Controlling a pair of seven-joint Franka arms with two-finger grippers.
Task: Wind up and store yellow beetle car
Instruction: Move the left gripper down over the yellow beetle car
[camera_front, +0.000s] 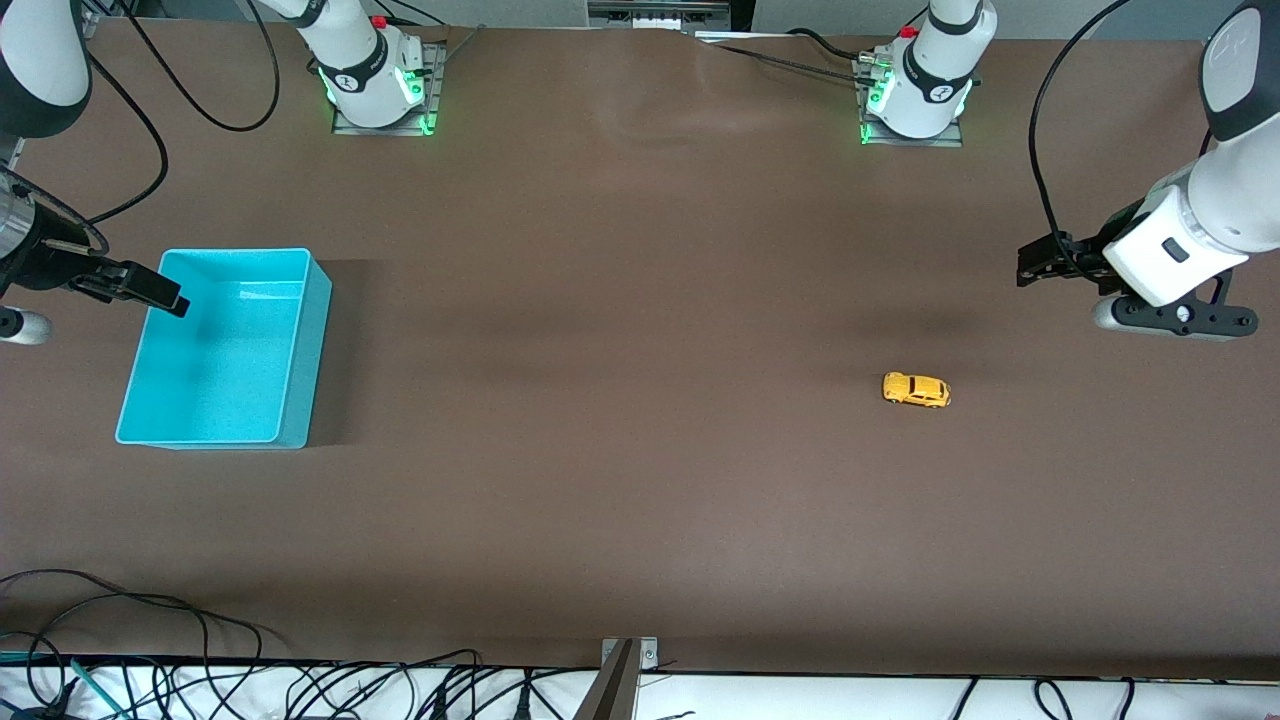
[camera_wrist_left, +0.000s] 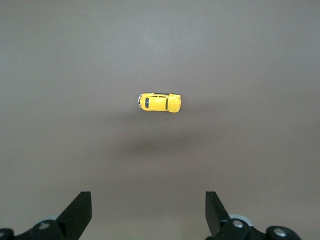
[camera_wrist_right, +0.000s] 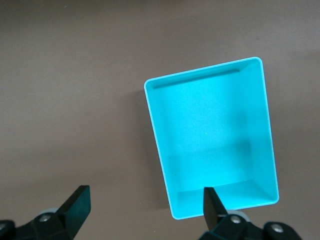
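The yellow beetle car (camera_front: 916, 390) stands on its wheels on the brown table, toward the left arm's end. In the left wrist view the car (camera_wrist_left: 159, 102) lies well ahead of the fingertips. My left gripper (camera_front: 1028, 264) hangs open over bare table, apart from the car, and holds nothing; its jaws (camera_wrist_left: 148, 210) are spread wide. My right gripper (camera_front: 165, 292) is open and empty over the rim of the turquoise bin (camera_front: 318, 350). The right wrist view shows that gripper (camera_wrist_right: 146, 205) above the bin's corner, with the bin (camera_wrist_right: 210, 135) empty inside.
Both arm bases (camera_front: 375, 85) (camera_front: 915, 95) stand along the table's edge farthest from the front camera. Loose cables (camera_front: 150, 670) lie along the edge nearest to it. A wide stretch of table separates the car from the bin.
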